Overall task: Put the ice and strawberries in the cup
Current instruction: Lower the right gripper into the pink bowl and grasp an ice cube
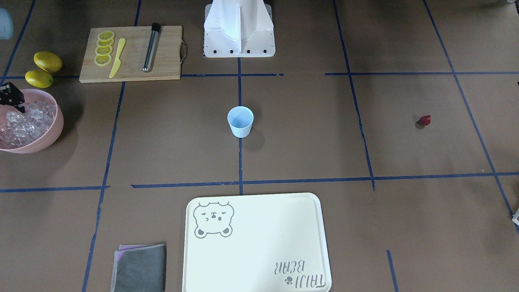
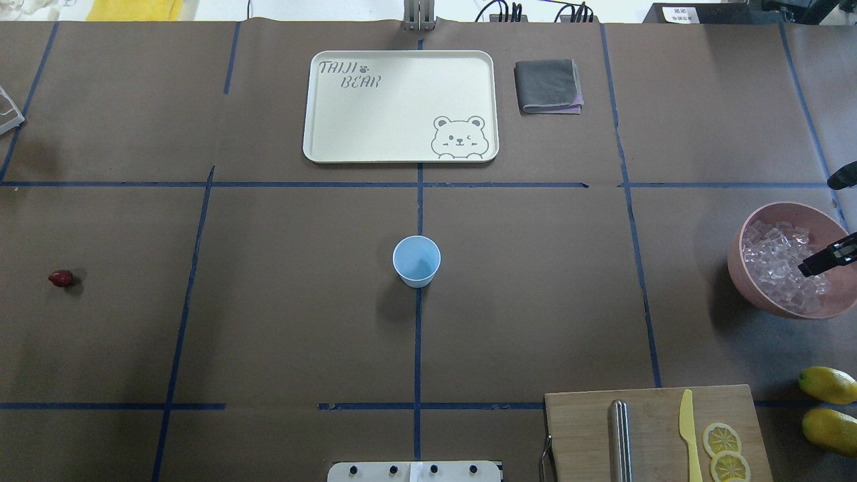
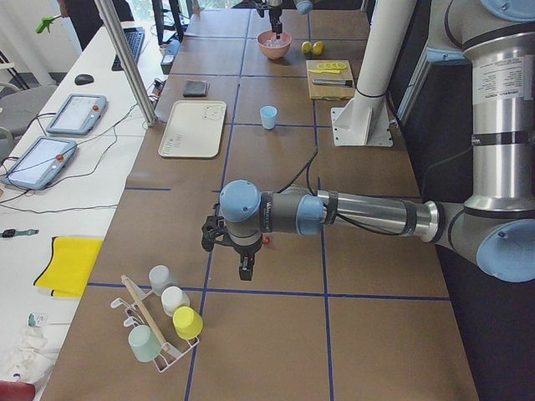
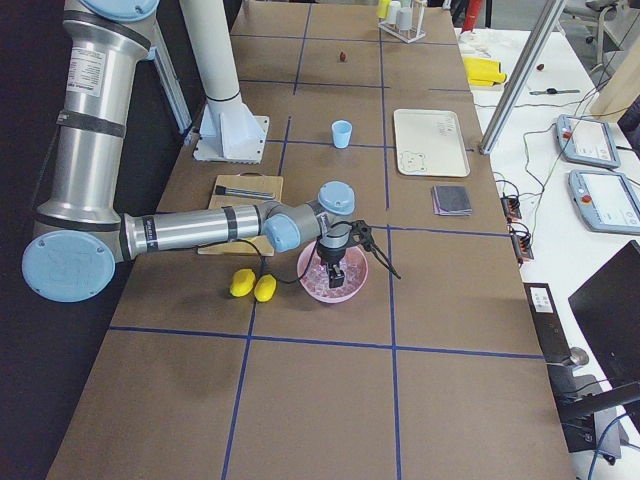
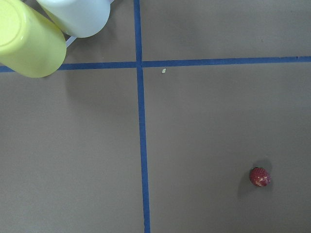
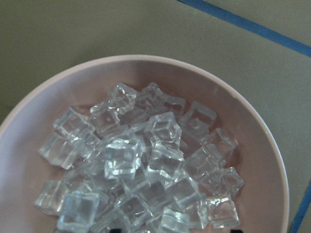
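The pale blue cup (image 1: 240, 121) (image 2: 416, 261) stands upright and empty at the table's centre. A heap of clear ice (image 6: 136, 160) (image 2: 783, 268) fills the pink bowl (image 1: 48, 136) (image 2: 756, 294). My right gripper (image 1: 19, 108) (image 2: 805, 270) hangs just over the ice; in the right wrist view its fingertips (image 6: 115, 230) stand wide apart at the bottom edge, open and empty. One dark red strawberry (image 1: 425, 120) (image 2: 61, 278) (image 5: 259, 177) lies alone on the far side. My left gripper (image 3: 243, 269) hovers near it, pointing down; I cannot tell whether it is open or shut.
A cutting board (image 1: 162, 65) carries lemon slices (image 1: 104, 48), a yellow knife (image 1: 117, 59) and a metal tube (image 1: 151, 48). Two lemons (image 1: 43, 68) lie beside the bowl. A cream tray (image 2: 375, 134) and grey cloth (image 2: 548, 86) sit opposite. A rack of cups (image 3: 167, 317) stands by the left arm.
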